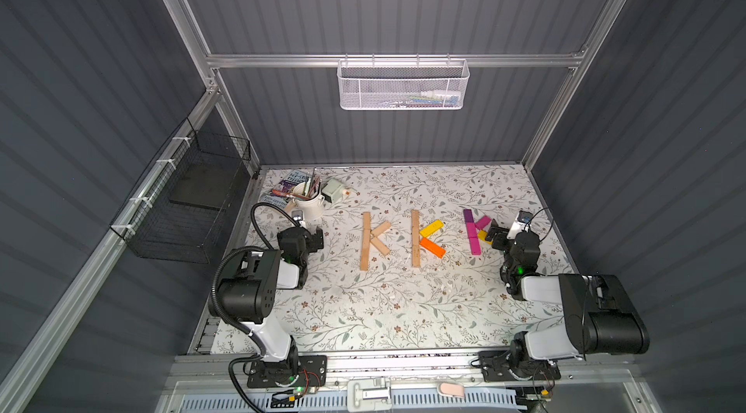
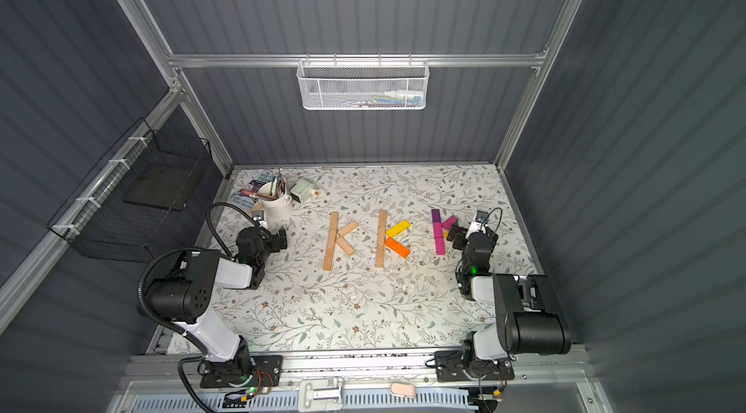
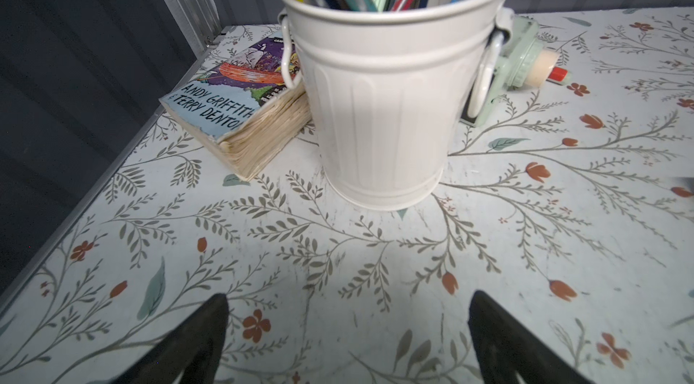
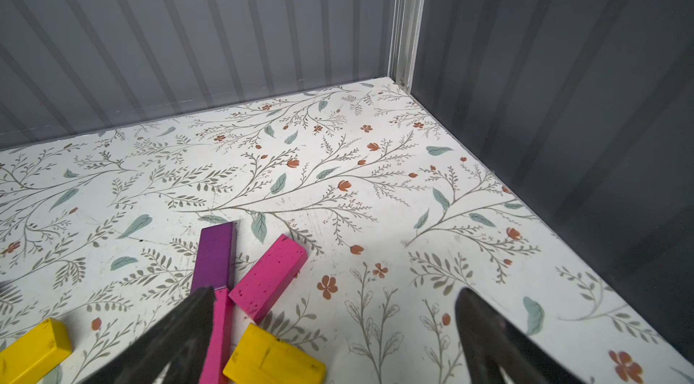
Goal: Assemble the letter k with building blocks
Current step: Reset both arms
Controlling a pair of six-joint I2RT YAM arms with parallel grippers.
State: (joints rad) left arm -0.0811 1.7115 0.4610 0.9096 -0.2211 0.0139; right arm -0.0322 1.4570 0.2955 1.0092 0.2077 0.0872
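1. The left gripper hangs low over bare tabletop. Its two black tapering fingers are spread wide with nothing between them. The surface is matte white, printed with thin grey sprigs and rust-red flowers.
2. The right gripper is also spread wide and empty, beside the rightmost letter. In the right wrist view one dark finger overlaps the pink stem block. They do not touch.
3. The building blocks lie flat in a row across the middle of the table as three K shapes. All are slim rectangular planks with square edges.
4. The tan K is entirely bare wood, a long stem with two short slanted arms.
5. The middle letter has a tan stem, a glossy yellow arm and an orange arm.
6. In the rightmost letter a purple block sits end to end with the pink stem block. A speckled pink arm and a yellow lower arm lie just beside them.
7. Farther back at the left stands a cream metal pail with a ribbed wall, rolled rim and wire handles. It is full of thin sticks.
8. A worn, thick paperback lies behind the pail on one side, and a mint-green plastic gadget on the other.
9. A black wire basket hangs on the left wall and a white mesh basket on the rear rail.
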